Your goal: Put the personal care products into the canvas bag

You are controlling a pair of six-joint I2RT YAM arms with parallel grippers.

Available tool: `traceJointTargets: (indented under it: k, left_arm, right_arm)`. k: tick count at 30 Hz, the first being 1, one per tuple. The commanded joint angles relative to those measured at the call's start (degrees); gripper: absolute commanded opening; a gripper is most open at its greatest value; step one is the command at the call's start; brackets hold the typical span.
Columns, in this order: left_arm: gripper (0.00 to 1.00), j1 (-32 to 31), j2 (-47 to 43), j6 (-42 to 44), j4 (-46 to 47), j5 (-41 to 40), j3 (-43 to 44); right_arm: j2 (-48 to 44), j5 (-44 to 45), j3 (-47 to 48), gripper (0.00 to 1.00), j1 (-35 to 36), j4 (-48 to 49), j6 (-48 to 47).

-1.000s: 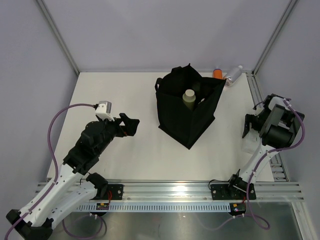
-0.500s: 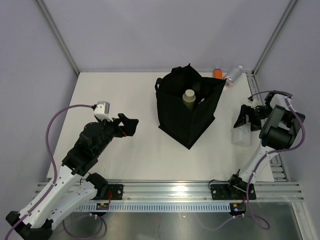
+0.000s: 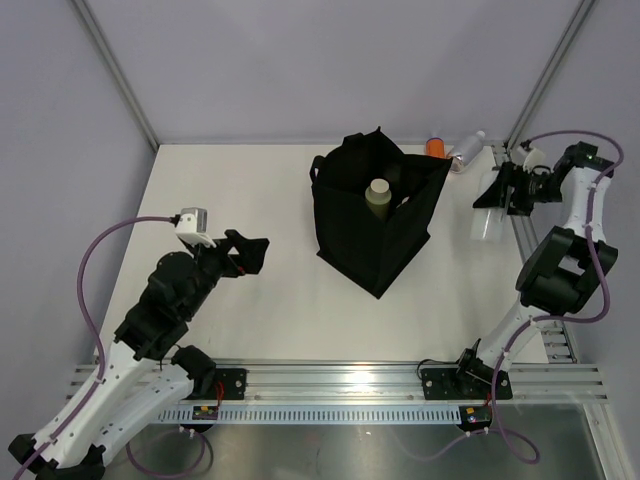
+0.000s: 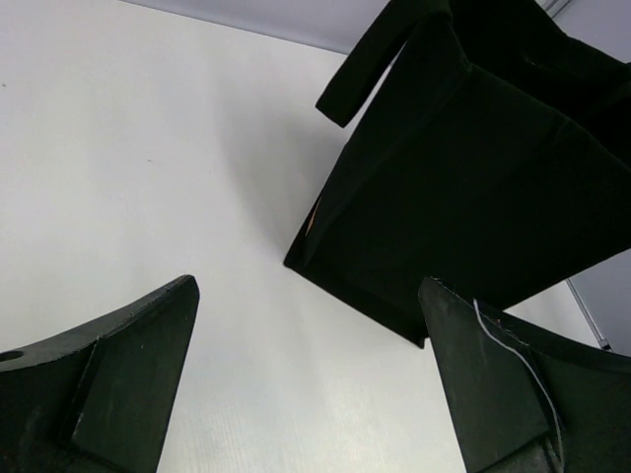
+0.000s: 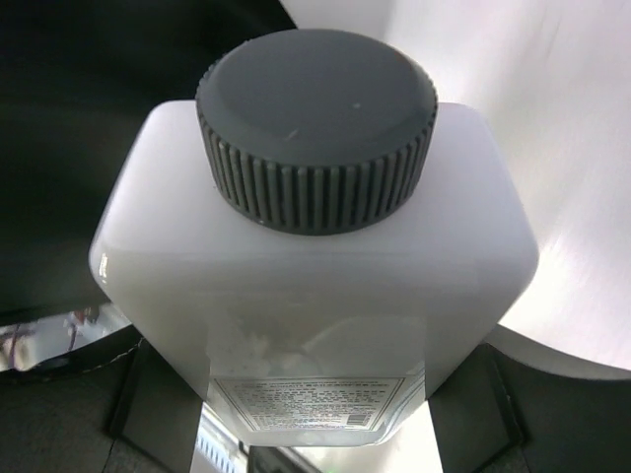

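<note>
The black canvas bag (image 3: 378, 212) stands open at the middle back of the table, with a sage-green bottle (image 3: 379, 197) inside. It also shows in the left wrist view (image 4: 473, 168). My right gripper (image 3: 497, 196) is shut on a flat white bottle (image 3: 485, 222) with a grey cap (image 5: 317, 138), held in the air to the right of the bag. An orange bottle (image 3: 436, 147) and a small clear bottle (image 3: 467, 151) lie behind the bag at the back right. My left gripper (image 3: 252, 254) is open and empty, left of the bag.
The table's right edge has a metal rail (image 3: 530, 260) under my right arm. Frame posts rise at the back corners (image 3: 120, 75). The white tabletop (image 4: 158, 177) spreads between my left gripper and the bag.
My right gripper has lifted the flat white bottle and carried it up and back, toward the back right corner. My left arm has drawn back slightly to the left.
</note>
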Motion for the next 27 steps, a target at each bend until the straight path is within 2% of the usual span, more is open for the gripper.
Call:
traceJointTargets:
  k: [1, 6, 9, 10, 12, 14, 18, 21, 26, 27]
  left_arm:
    - [0.99, 0.11, -1.01, 0.54, 0.00, -3.41, 2.68]
    - [0.99, 0.11, -2.06, 1.59, -1.06, -4.56, 3.56]
    - [0.99, 0.11, -2.42, 1.24, -0.88, -4.82, 3.30]
    - [0.99, 0.11, -2.51, 0.89, -0.79, -4.82, 3.13]
    - [0.99, 0.11, -2.68, 0.28, -1.14, -4.73, 2.86]
    - [0.99, 0.11, -2.94, -0.86, -1.40, -4.21, 2.60]
    - [0.99, 0.11, -4.44, -3.06, -3.07, -4.12, 2.25]
    - [0.99, 0.11, -6.36, -4.29, -4.13, -4.38, 1.81]
    - [0.99, 0.11, -8.39, -6.14, -6.84, -5.17, 1.28]
    - [0.99, 0.11, -8.83, -6.14, -7.55, -5.69, 1.37]
  right_arm:
    - [-11.10, -12.21, 10.72, 0.00, 0.37, 1.05, 7.93]
    - [-11.02, -15.21, 28.83, 0.00, 2.47, 0.97, 15.06]
    - [-9.88, -12.58, 38.06, 0.00, 8.17, 0.96, 16.03]
    - [-9.35, -9.96, 41.21, 0.00, 12.37, 1.75, 16.03]
    - [-8.91, -7.22, 43.08, 0.00, 16.78, 3.16, 16.21]
    - [-8.12, -3.89, 44.14, 0.00, 23.09, 6.31, 16.91]
    - [-4.44, 2.45, 45.38, 0.00, 33.92, 6.24, 13.14]
    - [-3.38, 7.46, 41.17, 0.00, 40.07, 7.29, 9.98]
    - [-2.76, 12.57, 32.03, 0.01, 44.84, 7.12, 1.91]
    - [-3.28, 13.26, 30.54, 0.07, 45.45, 7.12, 1.19]
